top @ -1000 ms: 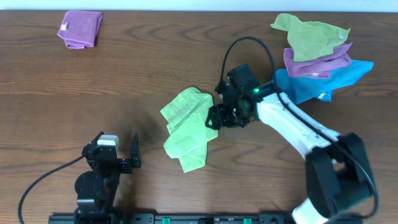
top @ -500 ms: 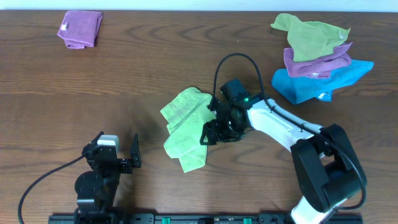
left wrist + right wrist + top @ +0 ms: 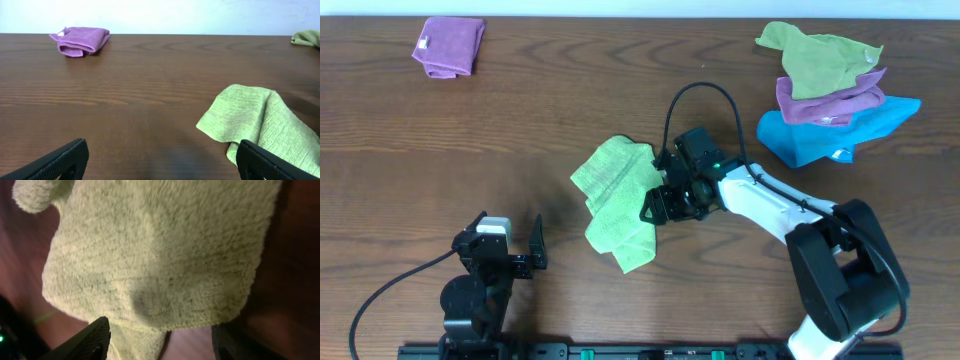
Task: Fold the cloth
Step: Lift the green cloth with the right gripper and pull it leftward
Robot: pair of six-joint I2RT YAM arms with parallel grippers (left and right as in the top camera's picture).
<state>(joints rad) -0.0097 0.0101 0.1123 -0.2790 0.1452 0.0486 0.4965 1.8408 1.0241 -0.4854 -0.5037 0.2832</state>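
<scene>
The lime-green cloth (image 3: 612, 195) lies crumpled and partly doubled over at the middle of the table. It also shows at the right of the left wrist view (image 3: 255, 120) and fills the right wrist view (image 3: 155, 255). No white tag shows on it. My right gripper (image 3: 658, 205) is low at the cloth's right edge. Its fingers (image 3: 160, 340) are spread wide, with a fold of the cloth's edge between them. My left gripper (image 3: 510, 242) is open and empty near the front left (image 3: 160, 162), apart from the cloth.
A folded purple cloth (image 3: 450, 45) lies at the far left corner and shows in the left wrist view (image 3: 80, 40). At the far right is a pile: an olive-green cloth (image 3: 815, 55), a purple cloth (image 3: 830, 100) and a blue cloth (image 3: 845, 130).
My right gripper has moved left and down onto the cloth's right edge. The cloth has shifted slightly to the left. The left arm has not moved.
</scene>
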